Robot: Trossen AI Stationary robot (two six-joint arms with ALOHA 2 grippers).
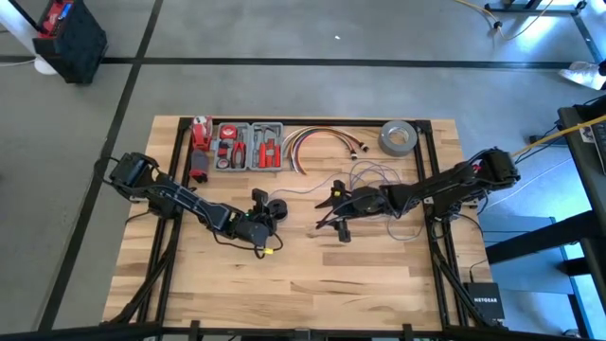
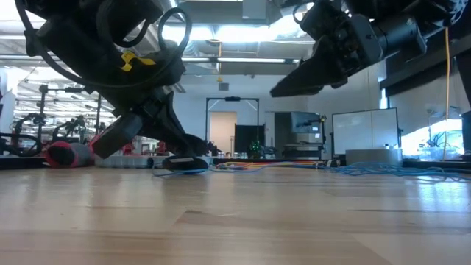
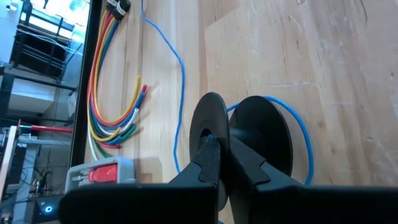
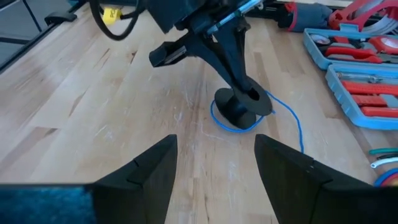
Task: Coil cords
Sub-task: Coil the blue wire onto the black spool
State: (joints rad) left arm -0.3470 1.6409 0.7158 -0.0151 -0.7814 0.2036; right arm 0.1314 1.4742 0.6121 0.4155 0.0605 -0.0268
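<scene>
A black spool made of two round discs [image 4: 239,109] rests on the table near its middle, with thin blue wire [image 4: 292,118] looped around it. The wire runs on toward the right, where it lies in loose loops [image 1: 374,175]. My left gripper [image 1: 268,210] reaches down onto the spool and is shut on it; the low view [image 2: 184,163] also shows the spool on the wood. My right gripper [image 4: 214,168] is open and empty. It hangs above the table just right of the spool [image 1: 333,213]. My left gripper has the spool pinched between its two fingers, which slant down from the table's left. One finger [image 3: 208,152] sits at the centre hole of the nearer disc [image 3: 208,115], and the other finger [image 3: 249,165] is between the two discs. The spool rests on the table.
At the far edge stand a blue tool tray with red-handled tools [image 1: 248,147], a bundle of red, yellow and white cables [image 1: 317,142] and a grey tape roll [image 1: 398,138]. A red and black tool [image 1: 199,166] lies left of the tray. Bare wood lies toward the near edge.
</scene>
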